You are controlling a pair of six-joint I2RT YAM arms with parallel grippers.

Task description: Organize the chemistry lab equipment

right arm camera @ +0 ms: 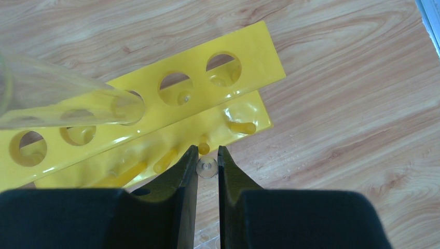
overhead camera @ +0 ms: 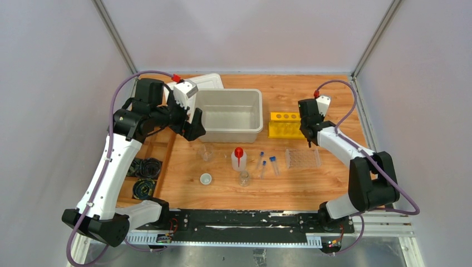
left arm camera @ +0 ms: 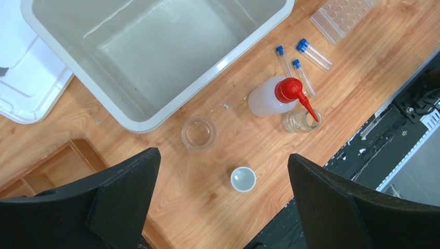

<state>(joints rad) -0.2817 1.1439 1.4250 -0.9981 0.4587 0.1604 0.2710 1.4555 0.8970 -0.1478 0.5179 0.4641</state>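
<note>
Top: wide, high. Left wrist: downward, shares bottle [overhead camera: 239, 161]. Right wrist: close.

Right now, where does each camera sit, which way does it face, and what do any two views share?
Top external: high behind the arm bases, looking down on the table; both arms, left gripper and right gripper show.
Left wrist: above the table, facing down at grey bin, squeeze bottle, white cup; own open fingers show.
Right wrist: low, facing the yellow rack; own fingers pinch a small clear piece.
Shared: top and left wrist show bin, bottle, cup.

Open tabletop [overhead camera: 311, 186] between white bin [overhead camera: 230, 135] and squeeze bottle [overhead camera: 239, 160]; yellow rack [right arm camera: 257, 54] close beneath right end effector [right arm camera: 207, 151].
</note>
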